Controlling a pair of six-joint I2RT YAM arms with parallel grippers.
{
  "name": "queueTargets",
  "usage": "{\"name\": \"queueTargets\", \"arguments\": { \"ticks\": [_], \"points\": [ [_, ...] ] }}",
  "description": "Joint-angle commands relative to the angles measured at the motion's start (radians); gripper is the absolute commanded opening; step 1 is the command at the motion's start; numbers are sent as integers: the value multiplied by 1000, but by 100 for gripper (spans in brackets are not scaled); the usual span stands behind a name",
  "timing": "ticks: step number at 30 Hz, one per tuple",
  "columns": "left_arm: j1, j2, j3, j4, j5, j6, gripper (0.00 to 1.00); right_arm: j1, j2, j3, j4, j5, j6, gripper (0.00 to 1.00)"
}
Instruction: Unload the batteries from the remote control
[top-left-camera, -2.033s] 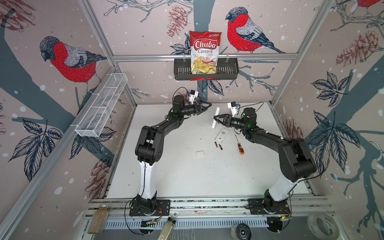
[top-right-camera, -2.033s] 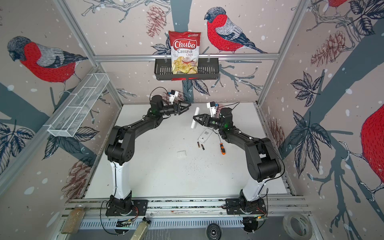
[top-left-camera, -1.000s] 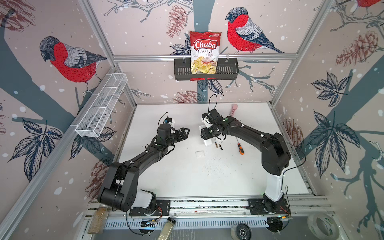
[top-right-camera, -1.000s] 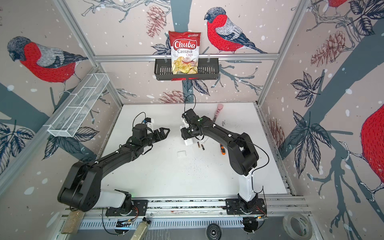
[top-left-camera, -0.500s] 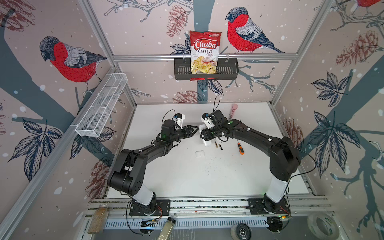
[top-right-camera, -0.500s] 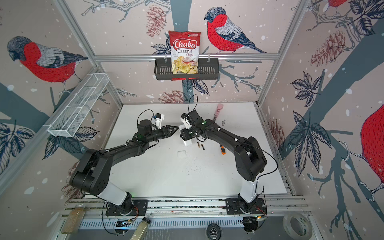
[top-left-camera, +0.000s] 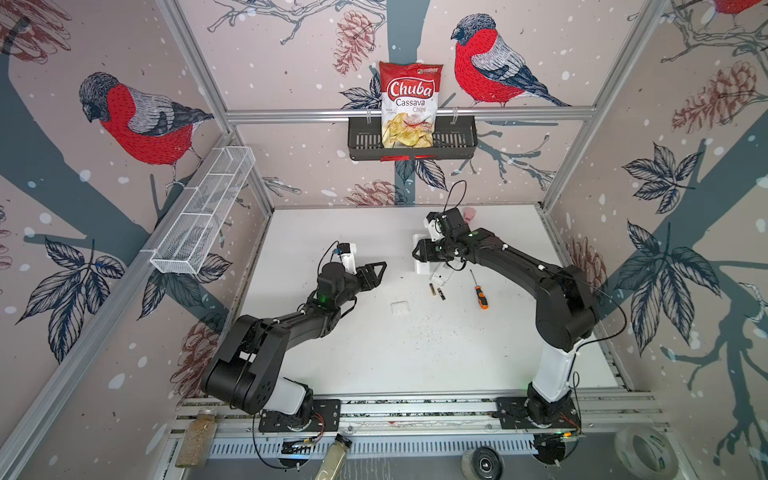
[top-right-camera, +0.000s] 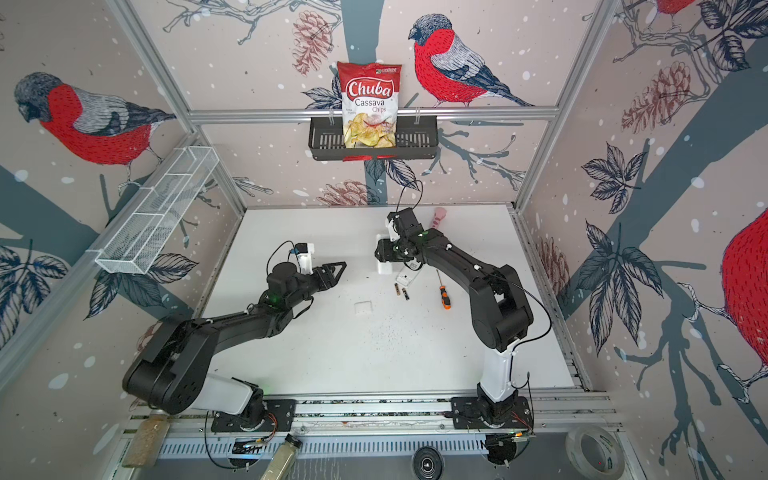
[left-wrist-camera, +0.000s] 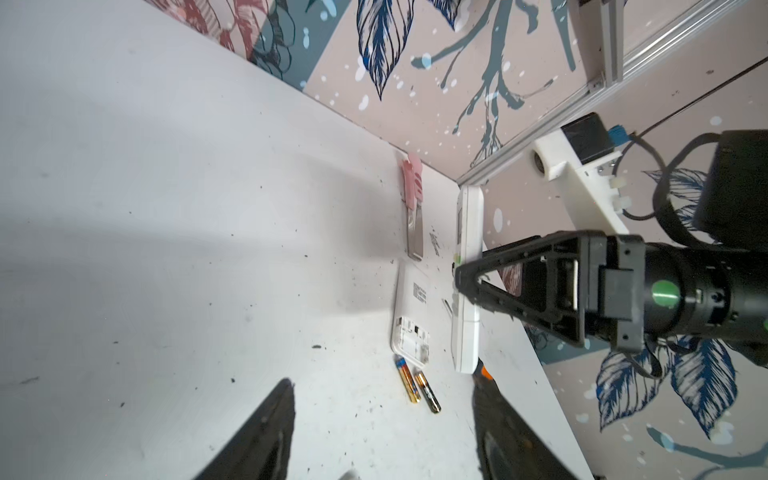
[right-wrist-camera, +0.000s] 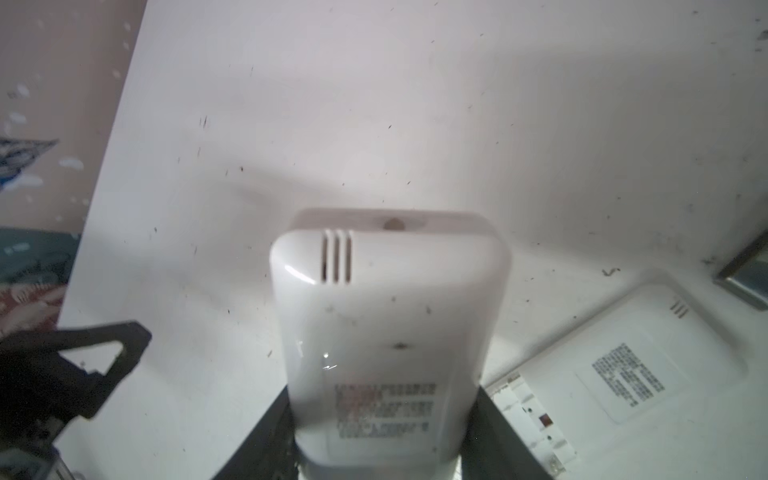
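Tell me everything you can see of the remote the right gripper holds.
The remote is a white glossy plastic slab with rounded corners, three slots and a small round window at its free end, and a printed label on its back. The jaws of the right gripper clamp its two long sides. Whether it touches the table is unclear.

Two slim, gold-banded batteries (left-wrist-camera: 408, 380) lie flat side by side, just beside the open, empty compartment of a white remote (left-wrist-camera: 409, 299) lying face down. A second white remote (right-wrist-camera: 386, 324) is clamped, label side showing, in the right gripper (right-wrist-camera: 380, 440).
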Motion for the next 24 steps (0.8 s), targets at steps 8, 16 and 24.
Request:
{"name": "queueTargets", "arguments": {
  "ticks": [8,16,24],
  "points": [
    [-292,184,-45,560,-468,103,72,-78,35,54,85,-8,311,34],
    [-338,464,56,853,-473,52,71,-88,38,48,109,25,385,34],
    [-344,533,197,715,-427,56,69,-84,42,24,148,31,391,33]
  ]
}}
